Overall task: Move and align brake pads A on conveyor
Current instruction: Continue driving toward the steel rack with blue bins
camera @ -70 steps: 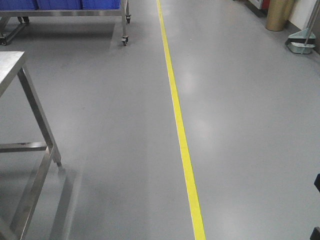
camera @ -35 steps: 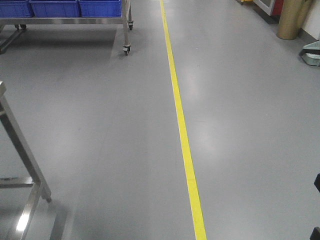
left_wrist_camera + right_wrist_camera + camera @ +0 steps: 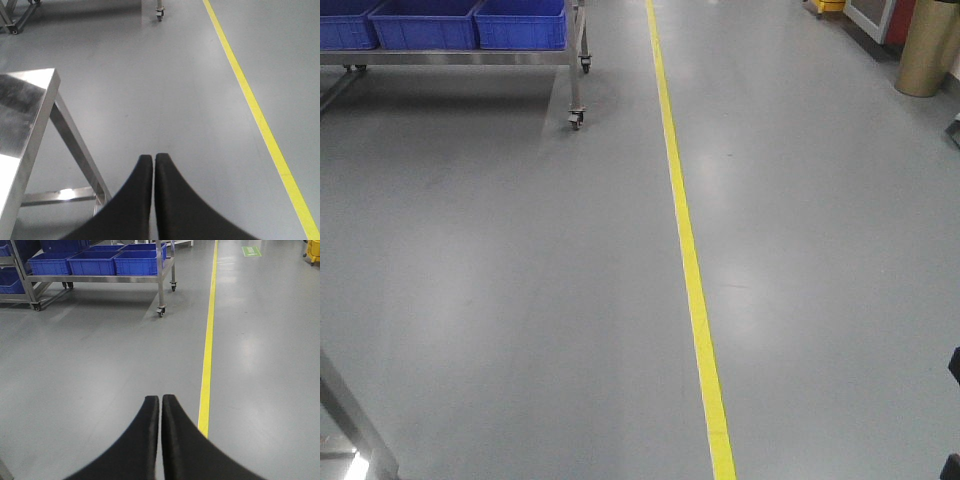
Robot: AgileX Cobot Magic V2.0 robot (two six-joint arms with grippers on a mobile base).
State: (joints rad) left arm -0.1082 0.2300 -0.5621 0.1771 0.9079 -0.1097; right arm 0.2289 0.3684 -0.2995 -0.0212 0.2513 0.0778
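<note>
Left gripper (image 3: 153,159) and right gripper (image 3: 160,400) were pressed closed, holding nothing, brake pads A and conveyor in no view; likely risk: base clipping steel table (image 3: 29,97) at 9 o'clock.

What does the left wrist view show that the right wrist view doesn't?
Left wrist only: the steel table with its slanted leg, at left, and the left gripper, shut and empty.
Right wrist only: blue bins on the wheeled cart, a green floor marking, a yellow object at the top right edge, and the right gripper, shut and empty.
Both: the grey floor, the yellow line and a cart caster.
</note>
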